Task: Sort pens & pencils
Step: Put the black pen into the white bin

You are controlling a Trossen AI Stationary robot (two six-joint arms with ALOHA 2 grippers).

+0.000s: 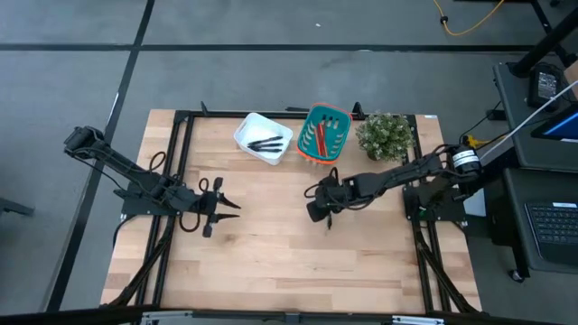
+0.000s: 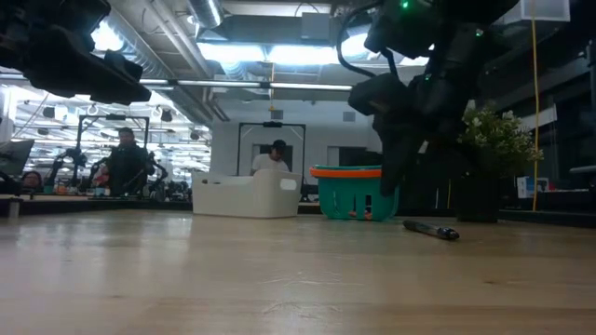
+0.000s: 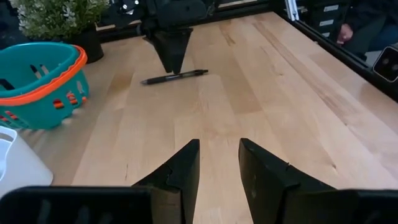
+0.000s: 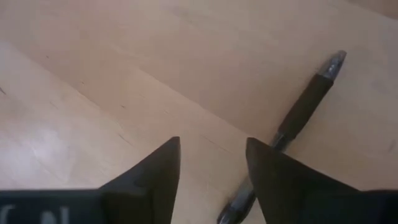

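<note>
One black pen (image 4: 300,116) with a silvery tip lies flat on the table, also visible as the pen (image 3: 174,76), the pen (image 2: 430,229) and the pen (image 1: 330,220). My right gripper (image 4: 211,146) hovers over it, pointing down and open; the pen runs beside and under one finger, not between the two. More black pens (image 1: 266,143) lie in the white tray (image 1: 248,126). Red and orange pencils (image 1: 321,135) lie in the teal basket (image 1: 340,144). My left gripper (image 3: 219,155) is open above bare table on the left side (image 1: 226,206), far from the pen.
A potted plant (image 1: 386,135) stands to the right of the basket near the far edge. The tray (image 2: 244,195) and the basket (image 2: 358,191) sit side by side at the far edge. Bare wood (image 1: 271,262) spreads across the near half of the table. People show in the room behind.
</note>
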